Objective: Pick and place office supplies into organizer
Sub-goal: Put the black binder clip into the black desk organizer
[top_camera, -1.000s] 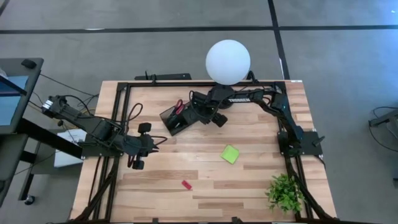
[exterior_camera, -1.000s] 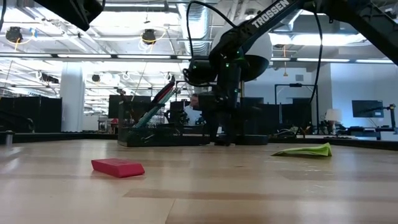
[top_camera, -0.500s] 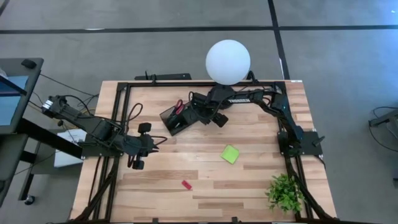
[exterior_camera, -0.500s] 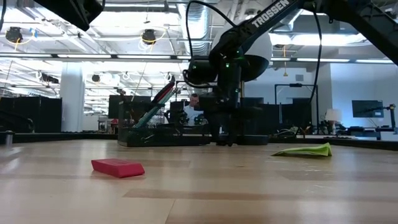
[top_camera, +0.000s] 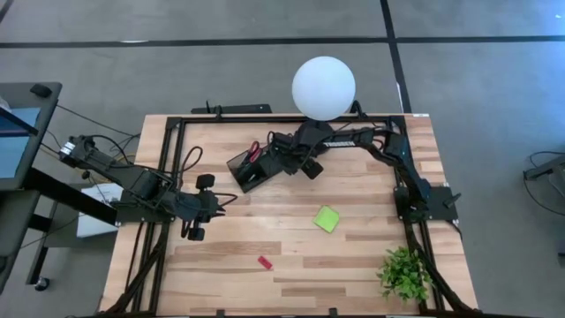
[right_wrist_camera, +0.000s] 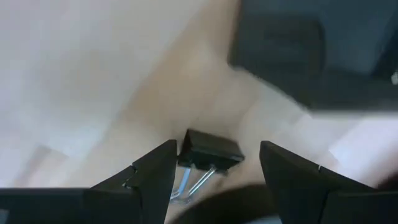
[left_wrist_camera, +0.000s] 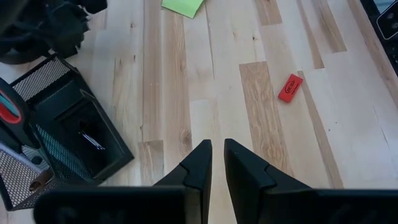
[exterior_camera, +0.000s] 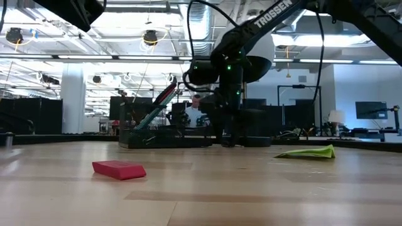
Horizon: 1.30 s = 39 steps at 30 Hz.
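Note:
My right gripper (right_wrist_camera: 217,148) is open and points down at the table just right of the organizer (top_camera: 252,170). A black binder clip (right_wrist_camera: 208,151) lies on the wood between its fingers, nearer one of them; I cannot tell if it touches. The organizer is a black mesh tray (left_wrist_camera: 62,143) holding red-handled scissors (left_wrist_camera: 9,109), pens (exterior_camera: 157,107) and a clip (left_wrist_camera: 93,140). A lime-green sticky pad (top_camera: 327,218) and a small red piece (top_camera: 264,261) lie on the table. My left gripper (left_wrist_camera: 217,146) waits over the table's left part, fingers nearly together.
A white globe lamp (top_camera: 323,87) stands at the far edge, right behind the right gripper. A small green plant (top_camera: 404,272) sits at the near right corner. Bare wood lies in the middle, between the organizer and the red piece.

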Available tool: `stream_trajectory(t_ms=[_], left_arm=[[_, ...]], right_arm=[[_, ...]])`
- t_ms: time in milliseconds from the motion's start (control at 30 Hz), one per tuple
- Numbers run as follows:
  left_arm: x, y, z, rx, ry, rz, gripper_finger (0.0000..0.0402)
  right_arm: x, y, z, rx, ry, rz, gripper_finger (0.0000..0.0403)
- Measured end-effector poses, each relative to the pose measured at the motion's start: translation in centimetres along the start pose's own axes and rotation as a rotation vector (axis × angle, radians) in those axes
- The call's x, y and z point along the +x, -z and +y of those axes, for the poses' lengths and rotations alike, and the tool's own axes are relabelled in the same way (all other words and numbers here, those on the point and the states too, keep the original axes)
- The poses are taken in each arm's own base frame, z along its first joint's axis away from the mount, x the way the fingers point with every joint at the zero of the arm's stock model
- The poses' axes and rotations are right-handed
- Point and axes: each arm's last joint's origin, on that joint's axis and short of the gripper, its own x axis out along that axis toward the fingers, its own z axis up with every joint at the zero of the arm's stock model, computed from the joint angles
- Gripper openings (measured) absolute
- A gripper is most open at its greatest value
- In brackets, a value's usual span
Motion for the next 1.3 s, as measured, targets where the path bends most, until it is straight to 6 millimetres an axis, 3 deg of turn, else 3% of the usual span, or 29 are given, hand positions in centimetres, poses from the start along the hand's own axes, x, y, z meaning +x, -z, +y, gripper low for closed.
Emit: stream_trajectory(t_ms=[200,533,933,1133,1300], left_arm=[[0.0,0.0,-0.1,-0.017,0.027,0.007,0.0038],[0.0,0.0,-0.1,-0.001,0.027,0.006,0.0038],[0.0,0.0,-0.1,-0.002,0.026,0.006,0.0038],[0.0,0.0,-0.1,-0.002,0.026,0.006,0.0038],[0.0,0.0,-0.1,-0.002,0.026,0.006,0.0038]], right_arm=[[0.2,0.9,-0.5,0.042,0.003,0.015,0.0225],[0.1,0.6,-0.2,0.073,-0.004,0.009,0.0221],[-0.2,0.1,0.0,0.141,-0.002,0.004,0.0102],[-0.8,-1.1,1.4,0.168,-0.106,-0.028,0.0077],[-1.4,-3.2,3.3,0.185,-0.166,-0.029,0.0074]])
